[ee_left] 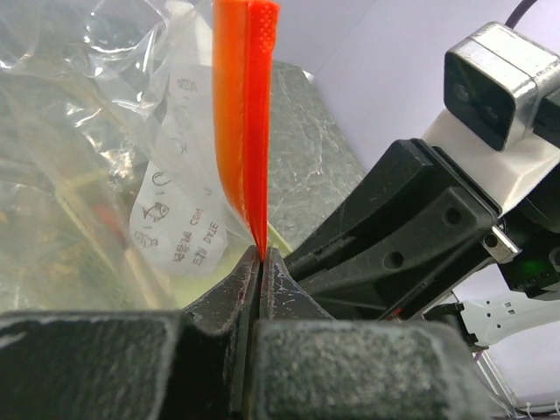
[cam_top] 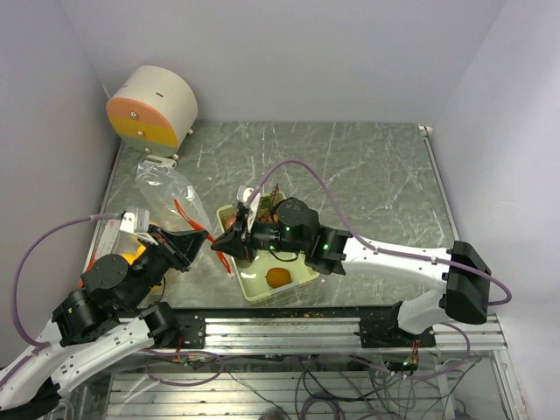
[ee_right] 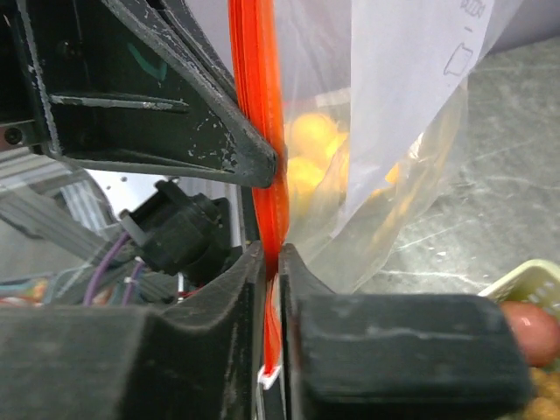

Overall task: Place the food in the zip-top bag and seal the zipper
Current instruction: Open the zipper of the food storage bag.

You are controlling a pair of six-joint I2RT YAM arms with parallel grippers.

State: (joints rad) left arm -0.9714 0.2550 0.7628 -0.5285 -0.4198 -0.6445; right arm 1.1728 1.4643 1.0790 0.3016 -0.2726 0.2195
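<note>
Your left claw (ee_left: 261, 255) and right claw (ee_right: 273, 259), crowded close together, both pinch the orange zipper strip (ee_left: 245, 114) of the clear plastic bag (cam_top: 162, 188). Yellow round fruits (ee_right: 311, 144) sit in another bag; one orange fruit (cam_top: 278, 277) lies in the pale green tray (cam_top: 259, 285).

Two zip-top bags (cam_top: 164, 194), one pale green tray (cam_top: 259, 294), one orange fruit (cam_top: 277, 277) and one round drum (cam_top: 157, 109) are counted; bagged yellow fruits (ee_right: 311, 144) cannot be counted.

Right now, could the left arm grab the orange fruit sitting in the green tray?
Probably not. The left end effector is shut on the bag's orange zipper, and the right arm leans over the tray holding the fruit.
</note>
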